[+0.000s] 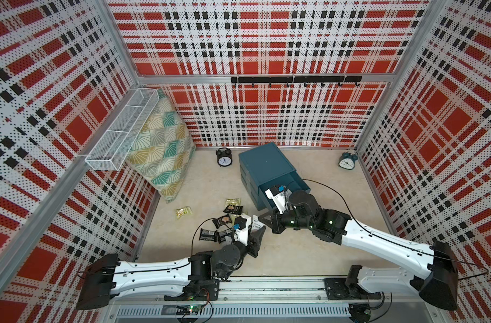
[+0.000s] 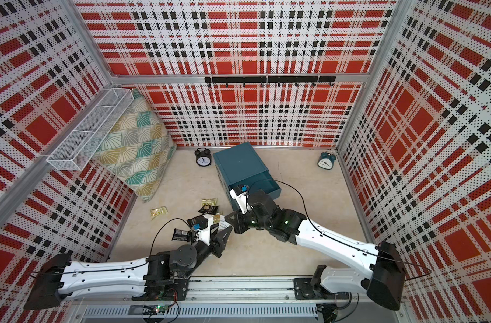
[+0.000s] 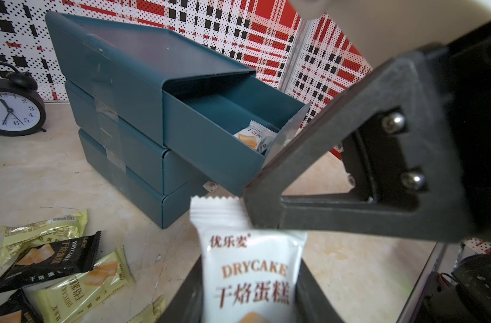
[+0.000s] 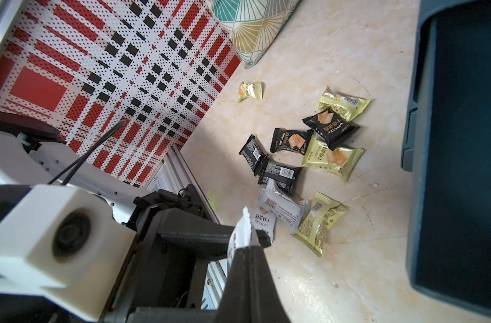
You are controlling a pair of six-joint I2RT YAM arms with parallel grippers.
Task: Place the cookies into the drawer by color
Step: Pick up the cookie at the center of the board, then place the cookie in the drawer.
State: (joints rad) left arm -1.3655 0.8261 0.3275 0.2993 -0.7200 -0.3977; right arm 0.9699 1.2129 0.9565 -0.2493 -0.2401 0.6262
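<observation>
One white cookie point(image 3: 255, 137) already in the open top drawer point(image 3: 205, 145). Near it, a second white cookie point(image 3: 247, 246) gripped by left claw point(image 1: 260, 231), top edge pinched in closed right claw point(image 4: 251, 243). About ten cookies point(image 4: 292, 142) left on the surface point(image 1: 294, 251).

Left gripper point(image 3: 249, 275) angled upward, gripping a packet point(image 3: 250, 251), right gripper point(image 4: 251, 246) reaching across, tips pinched on its top edge

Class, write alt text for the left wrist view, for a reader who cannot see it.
Both grippers hold one white cookie packet: the left gripper its body, the right gripper its crimped edge. Behind, the teal top drawer is open, another white packet inside. Yellow packets and black packets lie nearby.
</observation>
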